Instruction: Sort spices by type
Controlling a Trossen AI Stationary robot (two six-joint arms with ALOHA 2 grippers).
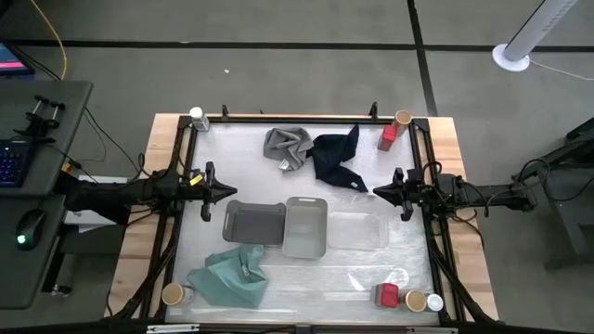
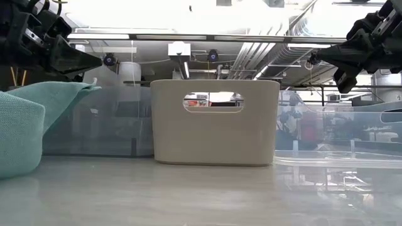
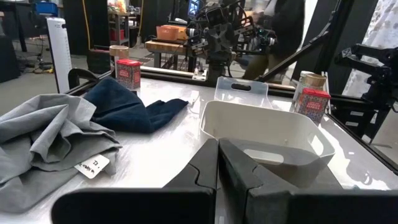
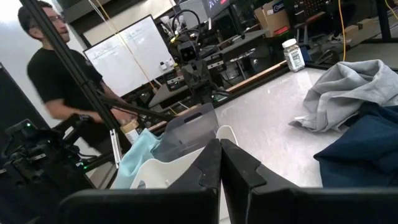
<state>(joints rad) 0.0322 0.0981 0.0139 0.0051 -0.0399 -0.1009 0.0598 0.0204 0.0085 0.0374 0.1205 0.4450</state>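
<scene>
Seven spice jars stand at the table's corners. A white-capped jar (image 1: 197, 116) is far left and a tan-topped jar (image 1: 173, 294) near left. A tan-topped jar (image 1: 402, 118) and a red box (image 1: 387, 137) are far right. A red box (image 1: 387, 295), a tan-topped jar (image 1: 415, 301) and a white-capped jar (image 1: 434, 302) are near right. My left gripper (image 1: 227, 190) (image 3: 217, 149) hovers shut at the left, above the dark grey tray's far side. My right gripper (image 1: 376, 190) (image 4: 220, 146) hovers shut at the right, beyond the clear tray. Neither touches anything.
A dark grey tray (image 1: 252, 223), a light grey tray (image 1: 306, 225) and a clear tray (image 1: 356, 230) sit side by side mid-table. A grey cloth (image 1: 288, 147) and a navy cloth (image 1: 336, 156) lie far centre; a teal cloth (image 1: 229, 276) lies near left. A person (image 4: 46, 68) stands beyond the table.
</scene>
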